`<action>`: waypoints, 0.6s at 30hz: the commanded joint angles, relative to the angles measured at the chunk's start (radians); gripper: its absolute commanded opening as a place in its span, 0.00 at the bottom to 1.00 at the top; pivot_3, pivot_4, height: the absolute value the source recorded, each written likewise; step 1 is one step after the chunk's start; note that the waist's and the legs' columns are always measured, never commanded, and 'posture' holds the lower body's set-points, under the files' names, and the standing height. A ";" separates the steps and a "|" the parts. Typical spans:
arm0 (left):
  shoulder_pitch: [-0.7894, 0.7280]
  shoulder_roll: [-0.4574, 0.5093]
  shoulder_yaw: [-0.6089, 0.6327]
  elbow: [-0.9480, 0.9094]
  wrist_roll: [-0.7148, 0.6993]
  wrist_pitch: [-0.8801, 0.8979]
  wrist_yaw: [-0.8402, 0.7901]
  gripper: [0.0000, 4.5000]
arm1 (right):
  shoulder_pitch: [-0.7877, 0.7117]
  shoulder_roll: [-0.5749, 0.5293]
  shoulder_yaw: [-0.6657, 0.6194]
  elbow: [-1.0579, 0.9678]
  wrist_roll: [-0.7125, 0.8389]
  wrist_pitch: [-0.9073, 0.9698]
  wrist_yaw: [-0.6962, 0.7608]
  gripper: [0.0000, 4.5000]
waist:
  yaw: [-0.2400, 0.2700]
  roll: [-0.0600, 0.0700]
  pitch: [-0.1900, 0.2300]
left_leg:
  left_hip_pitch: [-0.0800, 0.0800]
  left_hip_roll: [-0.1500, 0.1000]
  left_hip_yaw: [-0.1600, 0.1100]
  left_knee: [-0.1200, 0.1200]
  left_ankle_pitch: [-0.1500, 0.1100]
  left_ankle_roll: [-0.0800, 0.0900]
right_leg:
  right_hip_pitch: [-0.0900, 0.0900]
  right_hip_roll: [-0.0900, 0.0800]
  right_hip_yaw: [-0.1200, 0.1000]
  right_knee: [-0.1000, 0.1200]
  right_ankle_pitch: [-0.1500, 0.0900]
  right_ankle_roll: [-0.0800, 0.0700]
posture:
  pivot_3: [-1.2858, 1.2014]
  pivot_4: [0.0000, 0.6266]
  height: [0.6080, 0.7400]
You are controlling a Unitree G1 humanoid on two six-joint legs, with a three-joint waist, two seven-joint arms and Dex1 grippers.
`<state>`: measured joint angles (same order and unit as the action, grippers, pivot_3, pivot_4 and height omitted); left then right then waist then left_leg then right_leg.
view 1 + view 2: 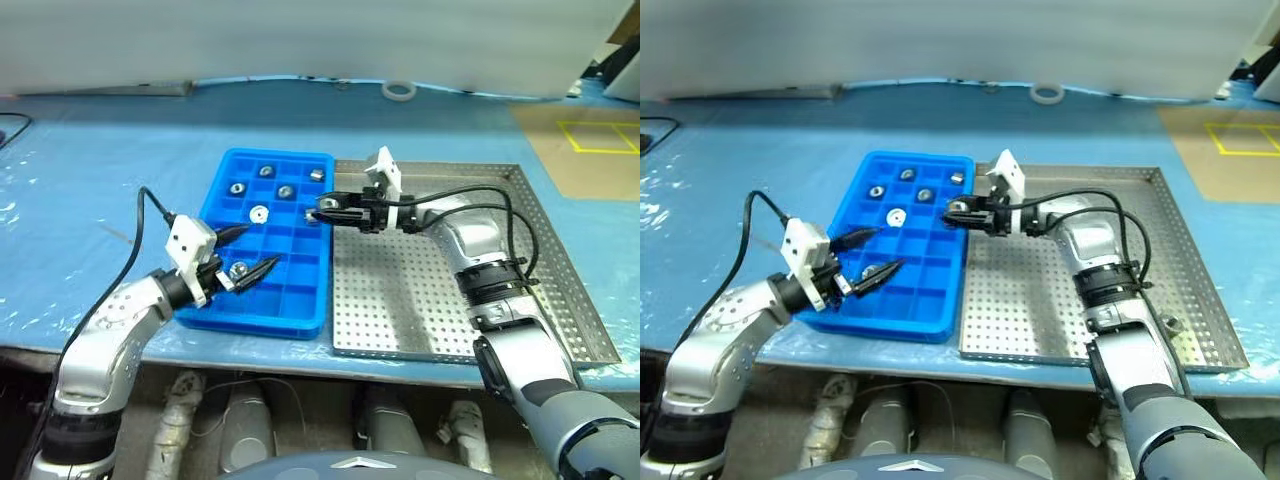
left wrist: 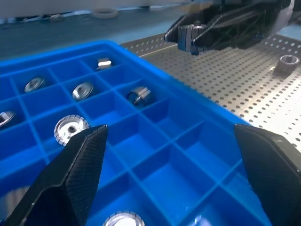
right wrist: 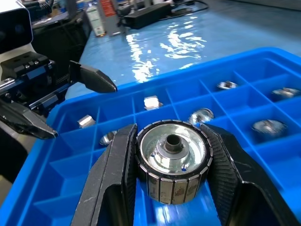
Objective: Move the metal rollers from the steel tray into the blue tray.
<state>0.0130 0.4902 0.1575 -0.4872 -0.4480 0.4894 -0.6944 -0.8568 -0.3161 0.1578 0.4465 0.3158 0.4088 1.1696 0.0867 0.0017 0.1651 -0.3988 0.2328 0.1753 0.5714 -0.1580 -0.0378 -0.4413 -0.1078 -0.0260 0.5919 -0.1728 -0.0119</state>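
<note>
Across the head views, a blue tray [image 1: 268, 245] sits on the blue-covered bench [image 1: 90, 190] with a steel tray [image 1: 560, 290] touching its right side. The right gripper [image 1: 322, 212] reaches leftward over the seam between the two trays, its fingers clenched on something small and silvery at the blue tray's right edge. The left gripper [image 1: 247, 252] hangs over the near left part of the blue tray with its fingers spread and nothing between them. Several metal rollers [image 1: 259, 213] lie in separate compartments, most in the far rows and one just beside the left fingers. A white tape ring [image 1: 398, 90] lies far back on the bench.

From the left wrist view, the spread fingers [image 2: 75, 174] frame the compartments, and a lone roller [image 2: 287, 61] rests on the perforated floor of the steel tray, which the head views do not make clear. The right gripper shows beyond, above the tray's edge.

From the right wrist view, the held roller [image 3: 172, 162] is plain: a ridged cylinder with a centre hole, squeezed between both fingers [image 3: 113, 183], hanging over the blue tray's compartments. The left gripper [image 3: 77, 106] shows beyond, fingers apart.
</note>
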 commanded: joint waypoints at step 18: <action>0.168 0.026 0.080 -0.167 -0.041 0.008 0.119 1.00 | -0.129 0.148 0.077 0.362 -0.224 -0.257 -0.037 0.37 | 0.048 0.000 0.000 | -0.001 0.002 -0.001 -0.002 0.002 -0.003 | -0.002 0.002 -0.001 0.000 0.000 0.000 | 0.64 0.24 1.00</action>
<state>0.1908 0.5081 0.2319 -0.6299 -0.4823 0.5098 -0.5769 -0.9728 -0.1742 0.2474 0.8228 0.0926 0.1607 1.1328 0.1343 0.0019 0.1652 -0.4000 0.2354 0.1738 0.5695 -0.1564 -0.0412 -0.4430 -0.1057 -0.0270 0.5923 -0.1727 -0.0121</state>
